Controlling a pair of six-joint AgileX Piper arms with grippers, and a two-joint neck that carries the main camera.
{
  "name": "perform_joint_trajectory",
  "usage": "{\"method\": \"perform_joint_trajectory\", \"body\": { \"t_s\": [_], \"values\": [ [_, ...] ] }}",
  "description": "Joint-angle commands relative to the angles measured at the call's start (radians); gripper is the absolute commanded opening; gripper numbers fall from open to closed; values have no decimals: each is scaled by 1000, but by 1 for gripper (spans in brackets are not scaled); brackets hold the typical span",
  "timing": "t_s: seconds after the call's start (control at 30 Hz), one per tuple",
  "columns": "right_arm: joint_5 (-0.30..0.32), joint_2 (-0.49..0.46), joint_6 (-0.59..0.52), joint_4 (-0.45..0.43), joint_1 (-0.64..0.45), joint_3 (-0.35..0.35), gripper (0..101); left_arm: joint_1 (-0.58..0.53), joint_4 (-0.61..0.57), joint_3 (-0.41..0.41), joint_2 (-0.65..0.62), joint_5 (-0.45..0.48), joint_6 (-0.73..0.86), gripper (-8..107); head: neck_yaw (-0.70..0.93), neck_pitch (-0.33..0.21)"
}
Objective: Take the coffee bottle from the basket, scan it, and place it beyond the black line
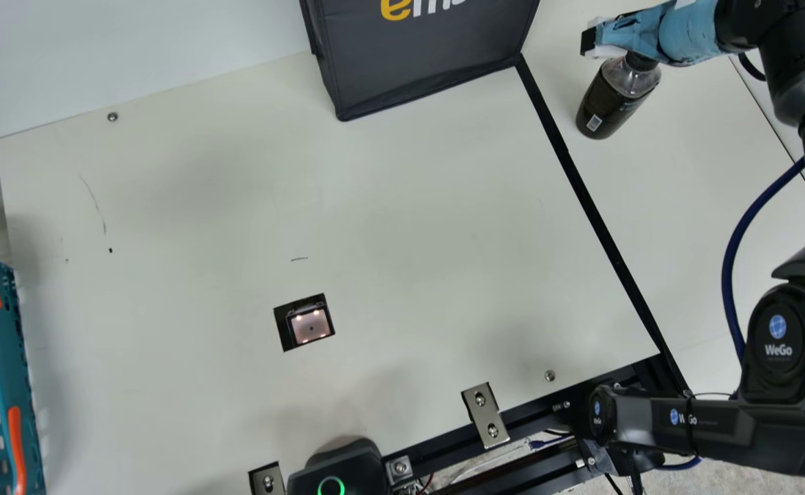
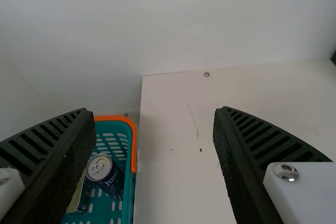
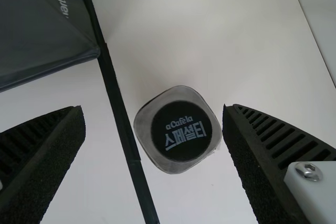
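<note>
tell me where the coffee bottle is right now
The bottle stands just right of the black line at the main view's upper right, below my right arm's open fingers.

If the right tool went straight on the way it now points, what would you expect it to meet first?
The right tool would probably come first to the black cap of the coffee bottle, seen ahead within its open grip; how deep the gap is stays unclear.

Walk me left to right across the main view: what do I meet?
Teal plastic basket with orange handles → small, lit glass scanner window → silver metal bracket with two screws → dark coffee bottle with black cap.
</note>
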Motion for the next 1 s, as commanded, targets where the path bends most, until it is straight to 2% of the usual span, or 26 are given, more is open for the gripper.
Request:
{"method": "perform_joint_trajectory", "body": {
  "t_s": [0.0,0.37,0.97],
  "values": [
    [3,-5,4,0,6,-4,91,0,0,0,0,0,0,90,-2,-27],
    [16,-55,31,-6,78,-11,91,0,0,0,0,0,0,90,-2,-27],
    [34,-154,127,-40,262,-18,91,0,0,0,0,0,0,90,-2,-27]
  ]
}}
